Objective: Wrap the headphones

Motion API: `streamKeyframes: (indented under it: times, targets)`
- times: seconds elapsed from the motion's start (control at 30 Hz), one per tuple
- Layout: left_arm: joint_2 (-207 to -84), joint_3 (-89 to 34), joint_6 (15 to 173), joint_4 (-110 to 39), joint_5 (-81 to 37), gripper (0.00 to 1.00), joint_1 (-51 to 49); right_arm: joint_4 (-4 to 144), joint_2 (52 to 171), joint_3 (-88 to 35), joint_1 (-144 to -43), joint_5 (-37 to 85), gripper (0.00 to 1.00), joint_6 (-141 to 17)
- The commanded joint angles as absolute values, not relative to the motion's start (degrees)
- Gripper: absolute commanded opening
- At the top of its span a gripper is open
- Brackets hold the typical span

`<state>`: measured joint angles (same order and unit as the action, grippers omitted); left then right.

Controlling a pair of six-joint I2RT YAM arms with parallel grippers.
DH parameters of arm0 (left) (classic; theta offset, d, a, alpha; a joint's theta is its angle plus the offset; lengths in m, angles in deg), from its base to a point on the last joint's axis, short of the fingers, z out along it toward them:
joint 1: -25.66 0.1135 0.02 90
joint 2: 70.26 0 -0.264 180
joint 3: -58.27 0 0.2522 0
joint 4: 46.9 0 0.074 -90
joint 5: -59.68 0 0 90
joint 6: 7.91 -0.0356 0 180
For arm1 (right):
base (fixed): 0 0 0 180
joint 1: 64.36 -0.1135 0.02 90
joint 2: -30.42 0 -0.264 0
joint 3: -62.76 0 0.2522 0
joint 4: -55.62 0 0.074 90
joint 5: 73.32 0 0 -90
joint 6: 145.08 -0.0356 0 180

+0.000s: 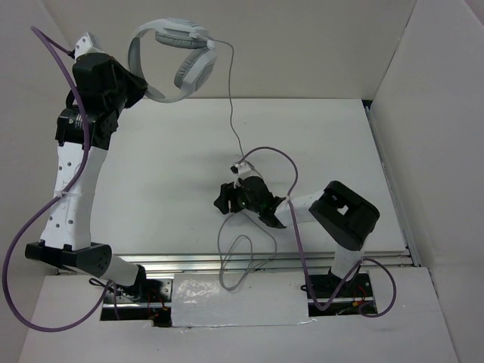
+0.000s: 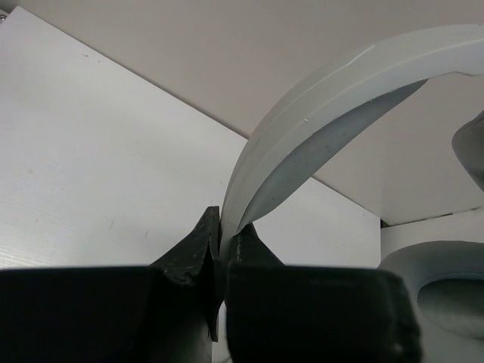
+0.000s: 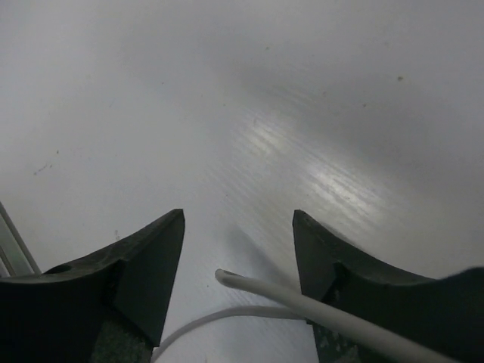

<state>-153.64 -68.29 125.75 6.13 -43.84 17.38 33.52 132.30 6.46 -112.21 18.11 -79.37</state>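
Headphones (image 1: 193,66): lifted clear of the desk (image 1: 151,174) at 11 o'clock in the overhead view, in front of the back wall, with the ear cup at the right end of the arc.
Left end effector (image 2: 223,246): clamped tight on the lower end of the headband (image 2: 318,113). This looks meant to hold the set up as a fixed anchor while the lead is worked.
Cable (image 1: 231,106): drops from the ear cup toward 6 o'clock and reaches mid-desk. From there it spills in a slack loop over the near edge.
Right end effector (image 3: 238,219): low over the centre of the desk, jaws spread partway. The thin lead runs between them near their roots, and the wrist view shows no pinch on it.
Step in hand: probably catching the lead so it can be carried round the headband.
Progress: early, with no turn of lead around the band.
Risk: the thin lead may slip out of the gap, and the hanging loop may snag at the desk's near edge.
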Motion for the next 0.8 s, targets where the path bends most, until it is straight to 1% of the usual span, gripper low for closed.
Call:
streamKeyframes:
  times: [0.0,0.03,0.1,0.13,0.23,0.3,0.37,0.4,0.47,0.5,0.57,0.6,0.77]
  targets:
    - [-152.4,-71.7,128.2,1.0,-44.4,0.00,18.6,30.1,133.6,6.0,-113.3,19.4,0.64,-78.8]
    - [-152.6,-71.8,128.4,1.0,-44.0,0.00,18.9,29.6,133.7,6.2,-113.3,20.2,0.47,-78.6]
    - [-153.2,-72.0,129.3,1.3,-43.5,0.00,19.6,30.3,133.7,5.5,-113.3,21.1,0.23,-78.2]
    - [-153.7,-72.5,129.5,1.5,-43.1,0.00,20.0,31.9,133.7,4.5,-113.3,22.3,0.00,-78.0]
    - [-153.8,-71.4,128.3,0.6,-44.6,0.00,20.4,39.5,132.1,2.9,-113.4,24.0,0.00,-76.2]
    - [-154.5,-70.1,127.6,0.9,-46.4,0.00,20.3,44.0,127.5,3.3,-114.0,21.2,0.00,-74.5]
    - [-155.3,-67.0,126.6,0.7,-49.2,0.00,20.4,51.9,122.9,5.0,-115.8,15.0,0.00,-73.1]
    - [-155.7,-65.4,126.1,-0.1,-49.9,0.00,20.3,58.8,118.4,5.1,-116.3,13.7,0.00,-72.6]
    - [-156.0,-60.2,125.6,-2.7,-51.1,0.00,20.0,66.3,114.5,4.4,-117.4,11.6,0.00,-72.4]
    - [-156.9,-58.2,125.6,-3.3,-52.7,0.00,19.8,74.0,113.0,3.6,-117.7,11.8,0.00,-72.1]
    - [-158.1,-56.8,124.3,-4.1,-54.0,0.00,18.4,80.2,109.7,1.5,-118.8,13.1,0.00,-70.0]
    - [-159.0,-55.4,123.8,-5.0,-54.8,0.00,17.8,86.9,108.7,0.3,-119.2,14.2,0.00,-68.9]
    - [-160.3,-47.7,119.0,-10.9,-59.6,0.00,12.9,105.8,105.8,-11.2,-124.6,9.0,0.00,-64.8]
